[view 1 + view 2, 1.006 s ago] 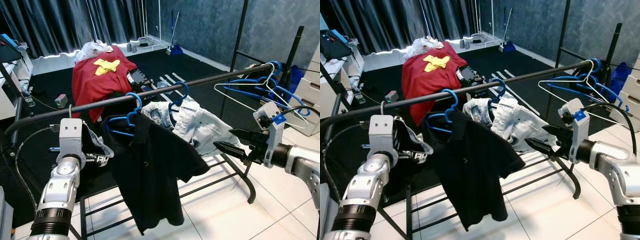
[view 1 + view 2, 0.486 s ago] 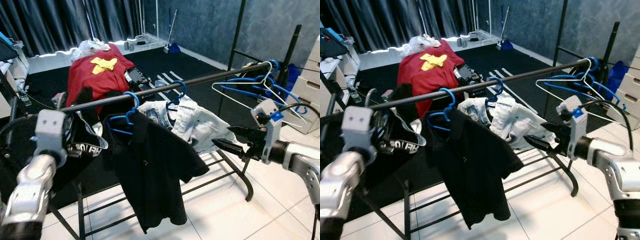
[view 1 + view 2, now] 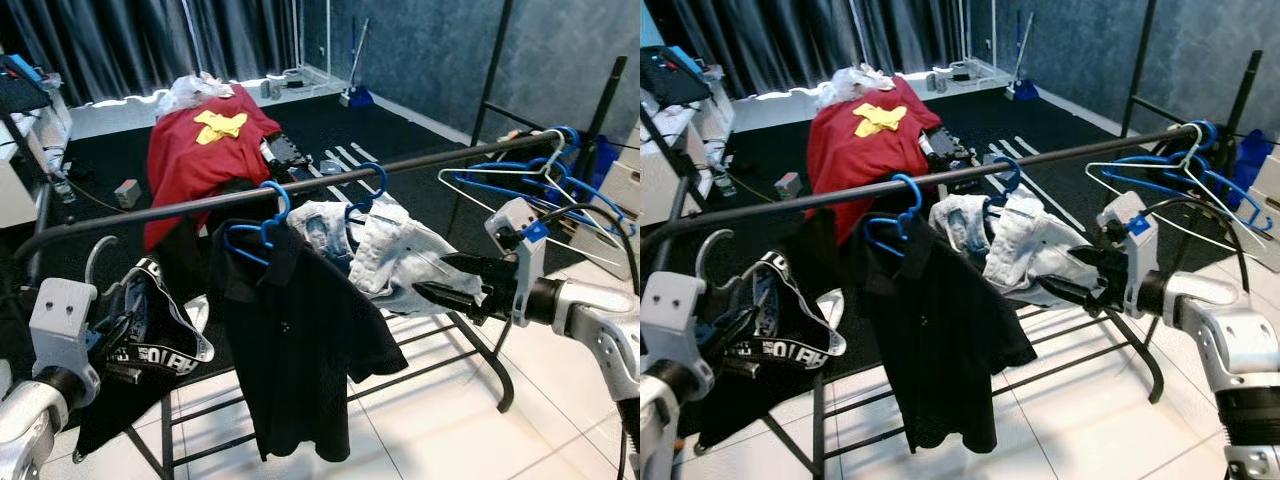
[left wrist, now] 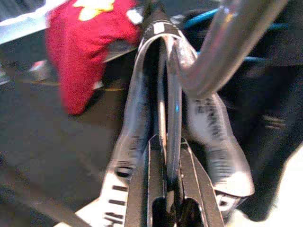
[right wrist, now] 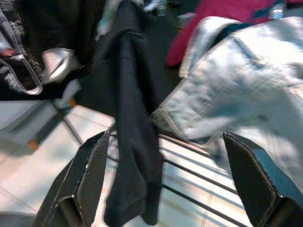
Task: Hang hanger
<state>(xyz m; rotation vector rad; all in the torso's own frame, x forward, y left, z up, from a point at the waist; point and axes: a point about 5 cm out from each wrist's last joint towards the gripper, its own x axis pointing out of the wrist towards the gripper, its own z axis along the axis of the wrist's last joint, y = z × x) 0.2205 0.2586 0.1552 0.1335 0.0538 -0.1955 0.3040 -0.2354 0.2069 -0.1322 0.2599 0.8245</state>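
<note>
My left pincer (image 3: 118, 345) low, below rail (image 3: 300, 185), clamped on hanger (image 3: 97, 262) carrying black garment (image 3: 150, 345). My right pincer (image 3: 440, 280) extended level, fingers apart, near jeans (image 3: 390, 250).

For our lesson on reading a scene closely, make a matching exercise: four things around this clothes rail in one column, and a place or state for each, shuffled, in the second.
Things:
1. black shirt
2. red shirt
3. left gripper
4. right gripper

Places or states:
A. open, beside the pale denim garment
B. draped over something on the dark floor behind the rail
C. shut on a silver hanger
D. hanging on a blue hanger

Pairs: 1-D, 2-B, 3-C, 4-A
</note>
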